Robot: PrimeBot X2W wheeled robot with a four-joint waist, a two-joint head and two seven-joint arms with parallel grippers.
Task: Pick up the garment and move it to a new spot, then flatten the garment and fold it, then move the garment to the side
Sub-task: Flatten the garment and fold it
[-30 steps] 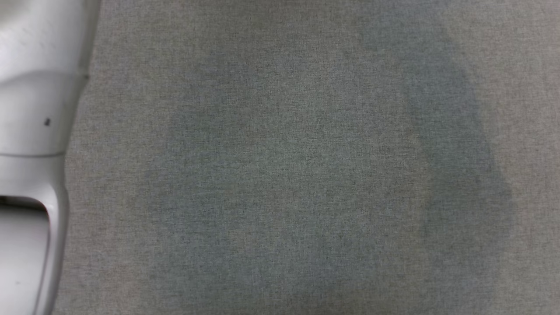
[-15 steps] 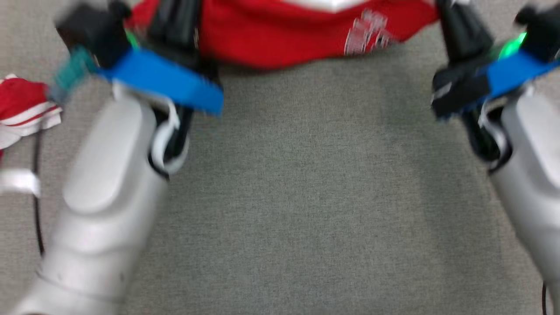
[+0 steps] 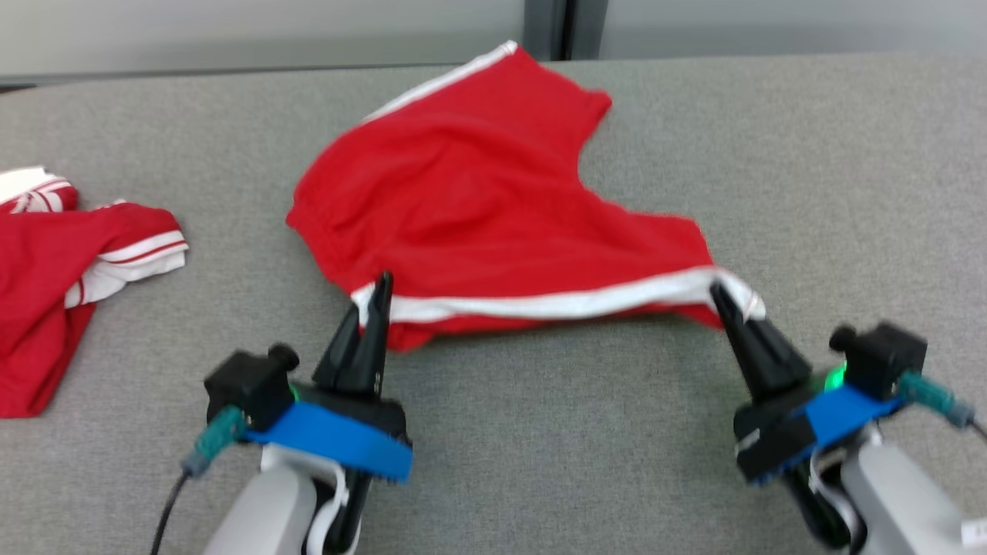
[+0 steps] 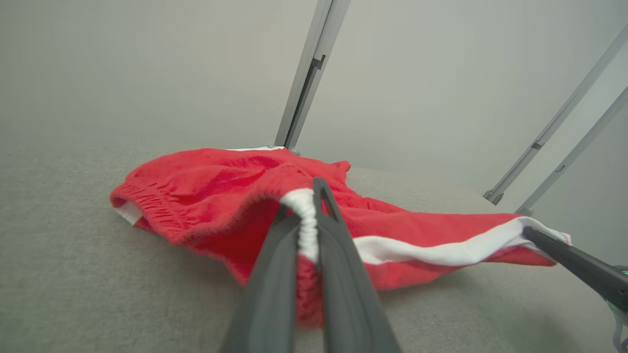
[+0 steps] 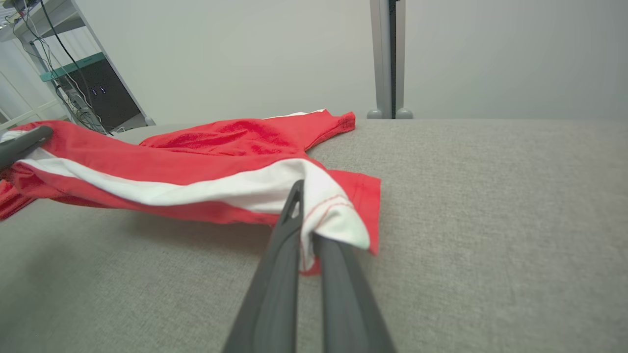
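Bright red fabric shorts (image 3: pixel 478 200), trimmed with white stripes, lie spread across the middle of a grey cloth-covered surface (image 3: pixel 810 154), with one striped leg reaching close to its far edge. The left pincer (image 3: pixel 380 287), clamped narrow, pinches the near-left corner of the white band along the shorts' near edge. The right pincer (image 3: pixel 719 294), also clamped, grips the near-right corner. Between the two, the banded edge is drawn out in a line and raised just off the surface, casting a shadow beneath. The rest of the cloth rests rumpled, its gathered red waistband showing at the left. A second red-and-white garment (image 3: pixel 62 262) lies crumpled well apart, at the left.
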